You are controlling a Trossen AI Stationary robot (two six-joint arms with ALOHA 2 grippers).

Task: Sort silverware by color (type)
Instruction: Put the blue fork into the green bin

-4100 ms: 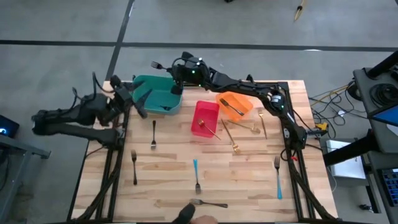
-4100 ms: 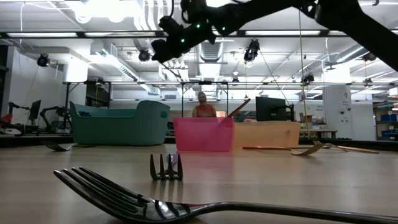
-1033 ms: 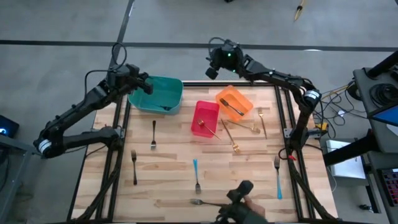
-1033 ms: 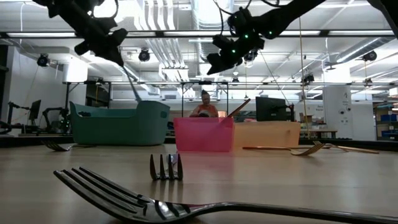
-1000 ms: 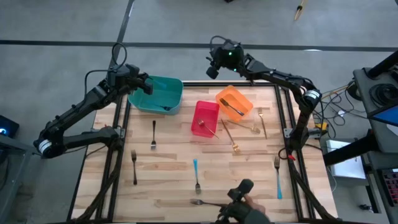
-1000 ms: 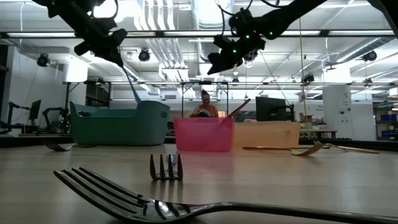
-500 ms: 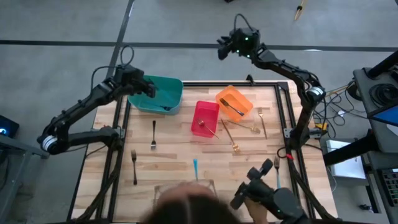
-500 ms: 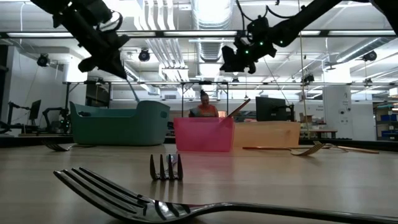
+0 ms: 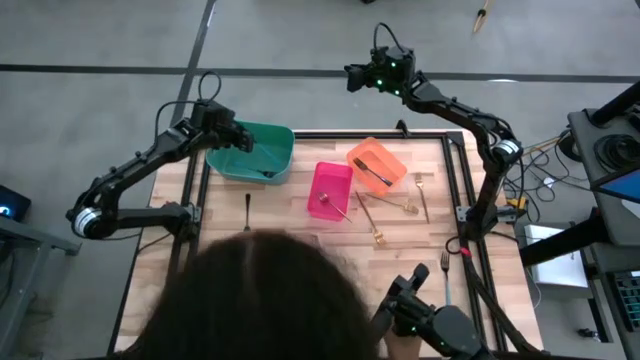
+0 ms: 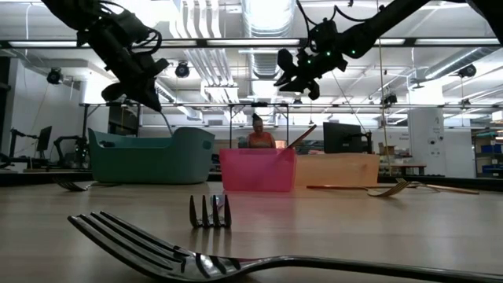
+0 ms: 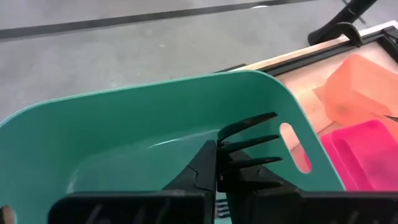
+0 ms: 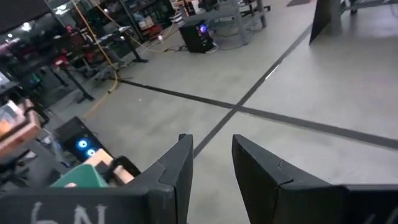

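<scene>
My left gripper [image 9: 238,141] hangs over the teal bin [image 9: 265,158] at the table's far left and is shut on a dark fork, whose tines [image 11: 249,146] stick out beside the fingertips. In the left wrist view the bin's wall [image 11: 124,124] lies right below them. My right gripper [image 9: 351,76] is raised beyond the table's far edge, open and holding nothing [image 12: 211,163]. A dark fork [image 9: 247,210] and gold forks [image 9: 372,218] lie flat on the wood. A blue-handled fork [image 9: 447,285] lies at the near right. My left gripper pinches the dark fork between its two shut fingers [image 11: 205,165], close behind the head. The tines [image 11: 255,142] jut out sideways past the fingertips. The fork is lifted clear above the teal bin. The fingers hide the handle.
A pink bin [image 9: 330,190] holds a gold fork and an orange bin [image 9: 378,165] holds a dark one. A person's head [image 9: 260,300] hides the table's near left half. A dark device [image 9: 430,325] shows at the near right. A large dark fork [image 10: 157,248] lies close to the low camera.
My right gripper has moved up and away past the table's far edge, toward the right. My left gripper has come down a long way over the teal bin with the fork. A person's head has come in over the table's near side.
</scene>
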